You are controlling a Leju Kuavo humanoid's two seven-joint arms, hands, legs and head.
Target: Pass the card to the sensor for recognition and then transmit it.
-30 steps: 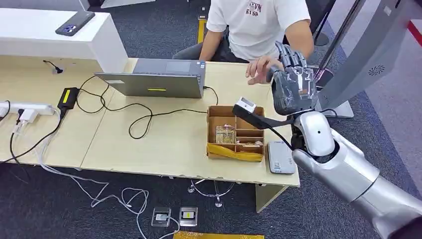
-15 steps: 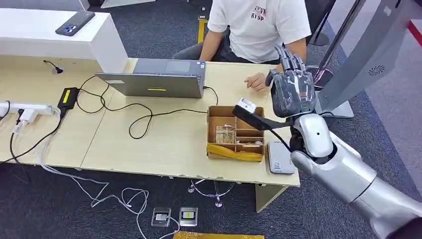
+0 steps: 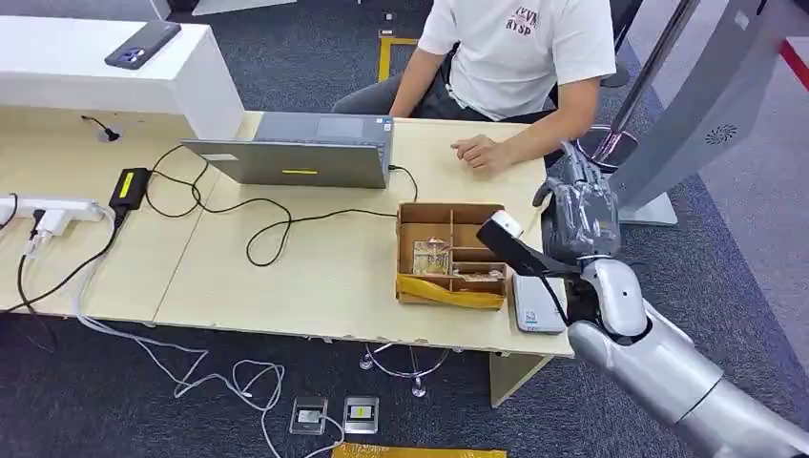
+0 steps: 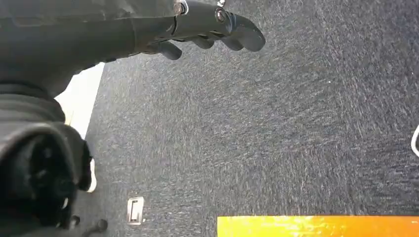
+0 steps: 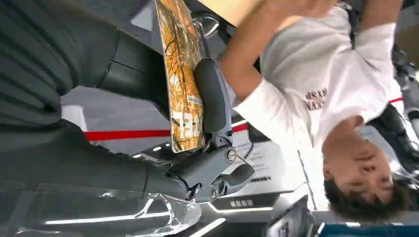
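The right hand (image 5: 197,123) clamps an orange card (image 5: 183,79) with unreadable print; the left hand's (image 4: 207,29) open fingers hold nothing.

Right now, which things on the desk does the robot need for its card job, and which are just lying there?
For the job:
card, held in the right hand
grey sensor pad at the desk edge
person seated across the desk, probably the receiver

Just lying about:
laptop
cardboard box with compartments
phone
power strip and cables
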